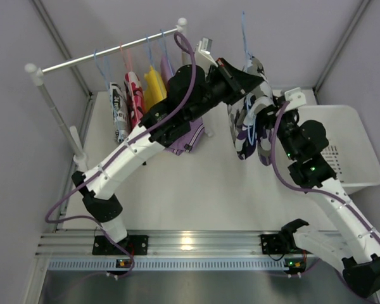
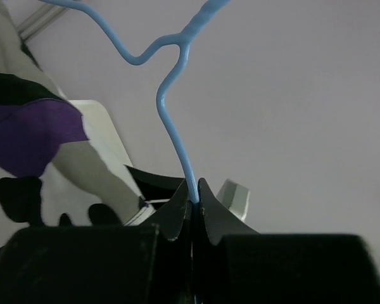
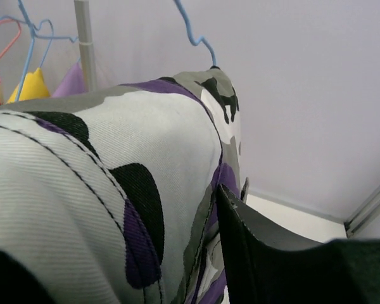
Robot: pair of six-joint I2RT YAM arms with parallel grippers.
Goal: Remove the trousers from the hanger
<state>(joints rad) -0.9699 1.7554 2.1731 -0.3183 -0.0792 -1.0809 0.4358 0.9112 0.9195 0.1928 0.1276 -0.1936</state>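
Item: trousers [image 1: 248,123], camouflage cloth in purple, white and black patches with dark topstitching. They hang on the hanger [image 2: 172,120], a thin light-blue wire, which is held in the air over the far right part of the table [image 1: 196,190], apart from the rack.

Writing: only the letters on the black-and-white garment [image 1: 118,111], too small to read. No brand marks are legible.

Left gripper [image 2: 194,191]: clenched on one of the hanger's shoulder wires, past the fork below the twisted neck.

Right gripper [image 1: 265,126]: against the trousers. Its wrist view shows cloth filling the space beside one dark finger [image 3: 253,253]; whether it grasps cannot be told.

Surroundings:
- Rack rail [image 1: 107,54], far left, carries the lettered garment, a red-pink spotted garment [image 1: 134,95], a yellow garment [image 1: 154,88] and a lilac garment [image 1: 180,142].
- The left arm crosses in front of the lilac garment and part of the rail.
- White basket [image 1: 361,136], right of the trousers, just behind the right arm.
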